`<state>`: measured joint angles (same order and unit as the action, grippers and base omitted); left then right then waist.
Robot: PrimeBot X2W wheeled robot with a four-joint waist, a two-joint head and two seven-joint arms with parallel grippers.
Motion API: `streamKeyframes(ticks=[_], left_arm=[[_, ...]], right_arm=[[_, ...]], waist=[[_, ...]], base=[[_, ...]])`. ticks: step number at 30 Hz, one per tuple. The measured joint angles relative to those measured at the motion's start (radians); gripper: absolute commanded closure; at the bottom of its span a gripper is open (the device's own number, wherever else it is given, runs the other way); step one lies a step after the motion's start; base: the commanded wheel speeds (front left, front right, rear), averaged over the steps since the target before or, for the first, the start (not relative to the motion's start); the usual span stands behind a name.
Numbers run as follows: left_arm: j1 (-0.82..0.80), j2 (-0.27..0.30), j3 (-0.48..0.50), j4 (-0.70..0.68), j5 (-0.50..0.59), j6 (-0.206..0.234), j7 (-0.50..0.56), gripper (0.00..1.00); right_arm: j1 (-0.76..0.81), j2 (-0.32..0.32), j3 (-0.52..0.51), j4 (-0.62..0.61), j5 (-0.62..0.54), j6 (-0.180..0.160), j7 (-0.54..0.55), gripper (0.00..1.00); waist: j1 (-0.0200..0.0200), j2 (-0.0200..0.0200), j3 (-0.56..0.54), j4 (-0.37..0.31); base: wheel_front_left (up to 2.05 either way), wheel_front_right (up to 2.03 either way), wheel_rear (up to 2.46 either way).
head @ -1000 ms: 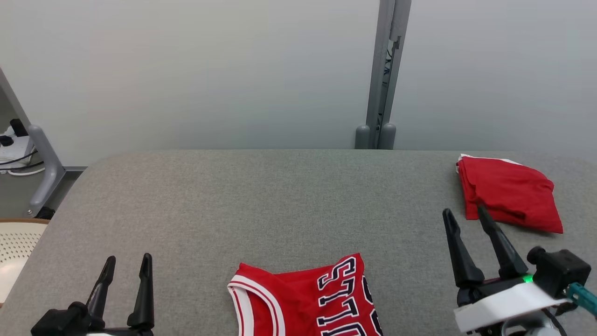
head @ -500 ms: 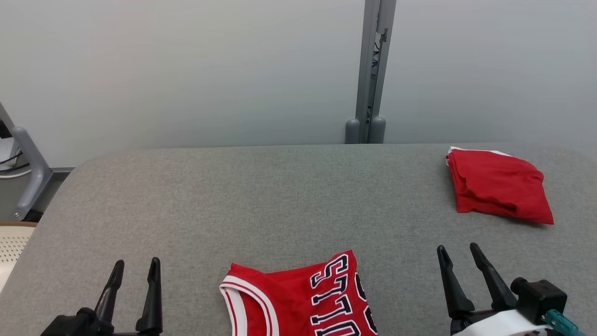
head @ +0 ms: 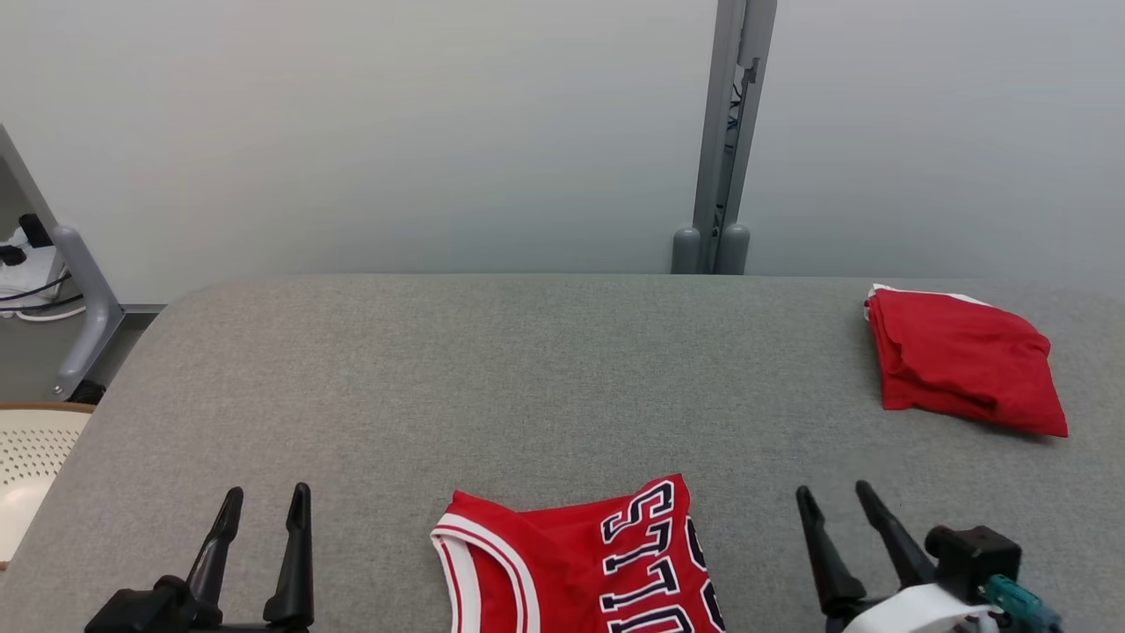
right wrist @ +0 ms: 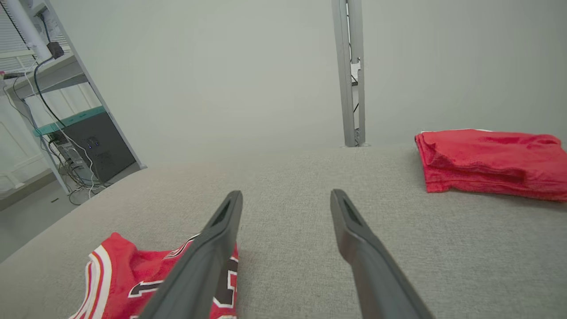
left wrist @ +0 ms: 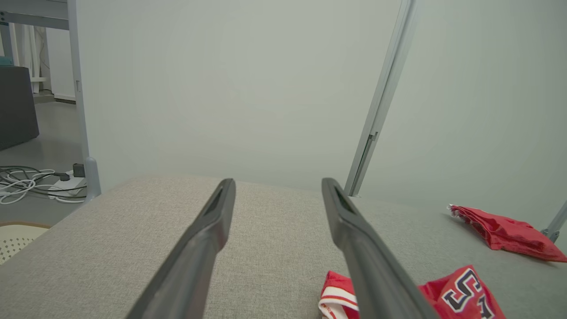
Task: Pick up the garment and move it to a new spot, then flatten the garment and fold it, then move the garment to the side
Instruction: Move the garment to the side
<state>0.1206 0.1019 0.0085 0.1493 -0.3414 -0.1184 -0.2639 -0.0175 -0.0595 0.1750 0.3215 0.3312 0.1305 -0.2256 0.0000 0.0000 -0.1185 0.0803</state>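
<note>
Finds the red jersey (head: 571,563) rumpled at the near edge of the grey table (head: 527,378), between both grippers and touching neither. Sees the left gripper (head: 268,491) spread wide and empty, the right gripper (head: 832,488) likewise released, well short of the folded red garment (head: 967,369) at far right.

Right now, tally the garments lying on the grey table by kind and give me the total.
Lettered red jersey: 1
Folded red garment: 1
Total: 2
</note>
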Motion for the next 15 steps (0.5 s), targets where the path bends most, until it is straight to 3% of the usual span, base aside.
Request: streamKeyframes(ticks=[9, 15], left_arm=[[-0.006, -0.002, -0.006, 0.013, 0.006, -0.004, 0.0, 0.0], [-0.006, -0.004, -0.012, 0.024, 0.005, -0.005, 0.0, 0.0]], right_arm=[[-0.115, -0.005, 0.119, 0.162, 0.138, 0.0, 0.287, 0.0], [-0.152, -0.009, 0.166, 0.25, 0.215, 0.0, 0.412, 0.0]], waist=[[0.0, 0.0, -0.003, 0.039], [0.0, 0.0, -0.003, 0.086]], base=[[0.0, 0.0, 0.0], [0.0, 0.0, 0.0]])
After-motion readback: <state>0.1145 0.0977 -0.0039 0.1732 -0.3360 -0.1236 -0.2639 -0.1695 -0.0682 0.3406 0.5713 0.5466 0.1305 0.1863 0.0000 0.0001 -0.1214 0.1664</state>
